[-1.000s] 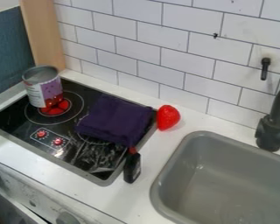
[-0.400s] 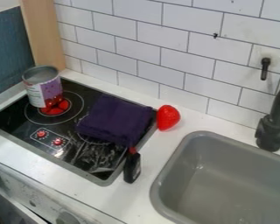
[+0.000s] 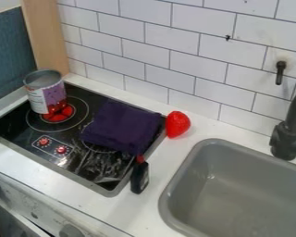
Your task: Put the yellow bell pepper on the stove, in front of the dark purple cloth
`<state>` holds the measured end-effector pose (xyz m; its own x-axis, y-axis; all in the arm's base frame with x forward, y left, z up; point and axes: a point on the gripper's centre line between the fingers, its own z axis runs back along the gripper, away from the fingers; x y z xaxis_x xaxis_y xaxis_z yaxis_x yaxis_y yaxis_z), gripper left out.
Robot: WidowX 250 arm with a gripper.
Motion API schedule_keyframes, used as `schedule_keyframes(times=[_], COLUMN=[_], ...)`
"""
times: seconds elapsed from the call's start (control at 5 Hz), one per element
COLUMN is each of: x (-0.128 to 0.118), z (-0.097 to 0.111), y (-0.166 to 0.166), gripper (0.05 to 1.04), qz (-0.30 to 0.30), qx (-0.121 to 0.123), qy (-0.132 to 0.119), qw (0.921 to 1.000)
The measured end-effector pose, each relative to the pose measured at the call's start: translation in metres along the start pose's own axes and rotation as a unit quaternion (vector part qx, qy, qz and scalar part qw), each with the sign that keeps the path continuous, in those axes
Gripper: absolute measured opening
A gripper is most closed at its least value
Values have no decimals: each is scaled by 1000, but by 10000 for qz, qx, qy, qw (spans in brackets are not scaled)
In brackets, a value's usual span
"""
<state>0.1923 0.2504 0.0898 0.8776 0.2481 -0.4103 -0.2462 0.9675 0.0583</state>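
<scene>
1. Probably between grasps, my judgement; can't tell whether my gripper is open, closed or gripping anything.
2. Purple cloth (image 3: 122, 126) lies folded on the stovetop (image 3: 13, 124); can (image 3: 46, 95) upright on the left burner; red toy (image 3: 177, 124) on the desk (image 3: 107, 208), just beside the cloth, contact unclear; black handle (image 3: 139, 178) pokes out from the cloth's near corner, over the stovetop rim.
3. Next move, I'd say, calls for an approach from above; for the cloth, pinch a raised fold and lift straight, minding the handle; the can would need a wider, level grip.
4. Handle's far end hidden under cloth, utensil type unclear; can's inside hard to read; glare streaks the stovetop; sink (image 3: 175, 185) and faucet (image 3: 287, 132) cut off by the view's edges.
</scene>
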Motion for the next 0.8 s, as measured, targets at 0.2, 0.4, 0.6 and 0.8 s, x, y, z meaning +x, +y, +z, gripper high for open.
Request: schedule_keyframes(times=[0.2, 0.4, 0.6, 0.8], x=[0, 4, 5, 4], z=[19, 57, 57, 48], y=[-20, -74, -127, -163], gripper=[92, 92, 92, 92], qz=[-89, -628, -1198, -1652], qx=[144, 805, 1433, 1810], qy=[-438, -912, -814, -689], qw=[9989, 9906, 9790, 9671])
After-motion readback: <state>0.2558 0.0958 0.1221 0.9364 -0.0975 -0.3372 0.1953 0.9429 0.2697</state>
